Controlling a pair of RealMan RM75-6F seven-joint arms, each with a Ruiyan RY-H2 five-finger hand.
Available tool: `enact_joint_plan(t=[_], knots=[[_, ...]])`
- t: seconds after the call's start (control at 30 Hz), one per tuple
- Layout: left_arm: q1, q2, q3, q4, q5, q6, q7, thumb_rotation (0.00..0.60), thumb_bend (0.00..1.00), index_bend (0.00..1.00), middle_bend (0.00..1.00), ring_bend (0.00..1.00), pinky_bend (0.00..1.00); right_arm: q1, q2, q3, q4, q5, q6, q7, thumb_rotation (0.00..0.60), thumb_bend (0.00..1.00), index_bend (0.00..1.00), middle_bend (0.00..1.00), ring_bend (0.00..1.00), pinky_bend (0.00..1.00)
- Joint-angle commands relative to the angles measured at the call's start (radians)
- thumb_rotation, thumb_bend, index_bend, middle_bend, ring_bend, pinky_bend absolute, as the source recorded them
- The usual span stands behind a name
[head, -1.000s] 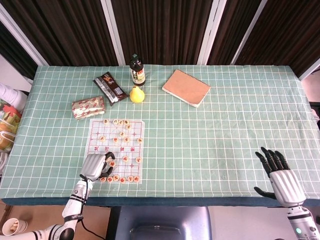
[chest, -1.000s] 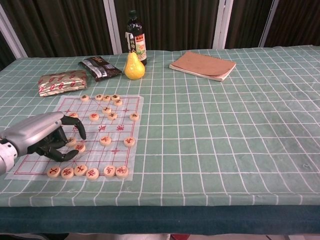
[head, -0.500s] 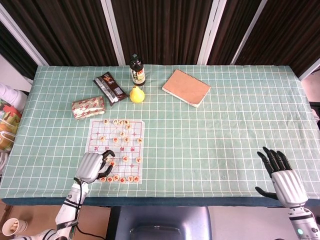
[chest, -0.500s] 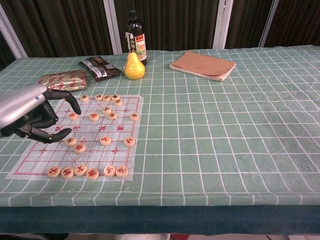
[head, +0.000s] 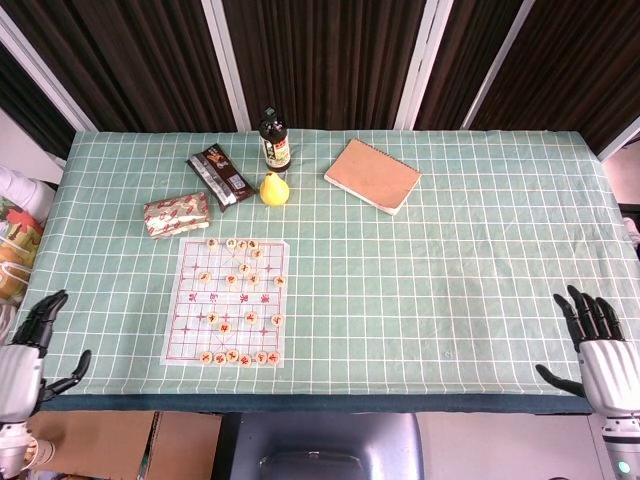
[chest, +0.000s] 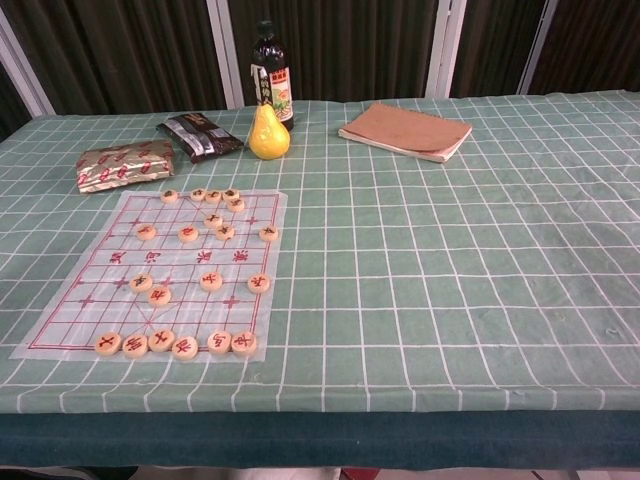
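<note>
Head view: both hands off the board, fingers apart

Head view shows the left hand (head: 22, 365) at the tabletop's near left edge, well apart from the board (head: 190, 300) — fingers spread, holding nothing. The right hand (head: 600, 350) sits at the near right edge, fingers likewise apart and empty. Neither hand shows in the chest view.

The board lies flat on the green checked tabletop (head: 450, 290), with round pieces (head: 238, 356) in a row along its near edge and others scattered toward the far edge. Beyond it stand a pear (head: 274, 189) and a bottle (head: 274, 141) — beside them a dark packet (head: 220, 175), a patterned pack (head: 176, 214) and a notebook (head: 372, 175).
</note>
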Motion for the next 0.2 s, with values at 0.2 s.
enact_joint_plan(t=[0.2], knots=[[0.050, 0.080, 0.030, 0.079, 0.039, -0.070, -0.087, 0.600, 0.39, 0.00, 0.01, 0.01, 0.19, 0.000, 0.000, -0.001, -0.005, 0.002, -0.017, -0.027, 0.600, 0.17, 0.00, 0.00, 0.00, 0.00]])
